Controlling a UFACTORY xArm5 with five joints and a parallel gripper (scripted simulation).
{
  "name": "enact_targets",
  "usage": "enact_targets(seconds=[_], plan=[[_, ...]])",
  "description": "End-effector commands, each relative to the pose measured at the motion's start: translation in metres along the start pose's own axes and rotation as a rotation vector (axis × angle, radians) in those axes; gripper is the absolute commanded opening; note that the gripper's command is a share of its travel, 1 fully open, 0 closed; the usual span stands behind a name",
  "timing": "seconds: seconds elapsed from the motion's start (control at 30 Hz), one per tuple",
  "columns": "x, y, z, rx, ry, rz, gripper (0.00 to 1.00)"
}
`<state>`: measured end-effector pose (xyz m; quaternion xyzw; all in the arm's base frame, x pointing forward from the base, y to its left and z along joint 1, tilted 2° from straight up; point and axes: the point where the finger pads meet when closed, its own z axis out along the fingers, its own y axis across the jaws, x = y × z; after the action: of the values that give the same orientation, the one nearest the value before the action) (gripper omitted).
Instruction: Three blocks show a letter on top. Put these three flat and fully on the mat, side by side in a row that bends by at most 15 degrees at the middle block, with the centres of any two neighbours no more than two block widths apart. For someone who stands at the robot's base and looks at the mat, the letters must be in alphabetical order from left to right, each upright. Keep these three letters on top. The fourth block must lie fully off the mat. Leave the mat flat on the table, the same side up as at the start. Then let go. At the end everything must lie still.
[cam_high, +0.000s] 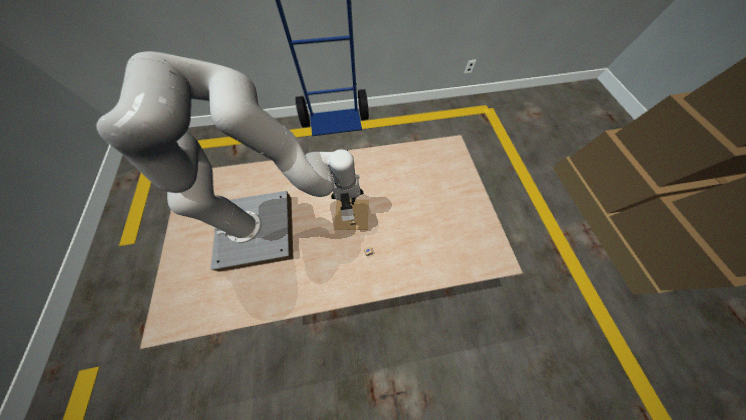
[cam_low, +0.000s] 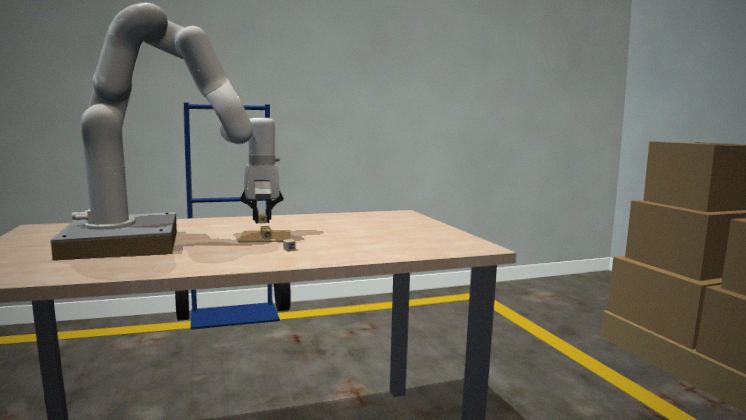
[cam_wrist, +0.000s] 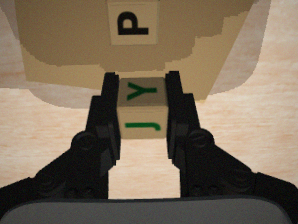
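My gripper (cam_wrist: 142, 90) is shut on a tan block with a green J on top (cam_wrist: 143, 106). It holds the block a little above the tan mat (cam_wrist: 147, 10), over the mat's near edge in the wrist view. A block with a black P on top (cam_wrist: 133, 23) lies flat on the mat just beyond the held block. In the exterior view the gripper (cam_low: 262, 216) hangs right above the P block (cam_low: 265, 231) and the mat (cam_low: 260, 237). A small block with blue markings (cam_high: 369, 252) lies on the table off the mat. A third lettered block is not in view.
The arm's grey base plate (cam_high: 251, 229) stands on the wooden table to the left of the mat. A blue hand truck (cam_high: 326, 67) stands behind the table and stacked cardboard boxes (cam_high: 673, 177) stand on the floor to the right.
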<state>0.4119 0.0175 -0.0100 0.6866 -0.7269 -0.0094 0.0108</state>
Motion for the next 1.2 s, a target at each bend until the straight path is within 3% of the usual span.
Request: enact_targets(seconds=[0.0,0.23,1.17], plan=[[0.000,-0.003,0.011,0.006,-0.001,0.000,0.21],[0.000,-0.003,0.023,0.006,-0.001,0.000,0.21],[0.000,-0.003,0.023,0.006,-0.001,0.000,0.21]])
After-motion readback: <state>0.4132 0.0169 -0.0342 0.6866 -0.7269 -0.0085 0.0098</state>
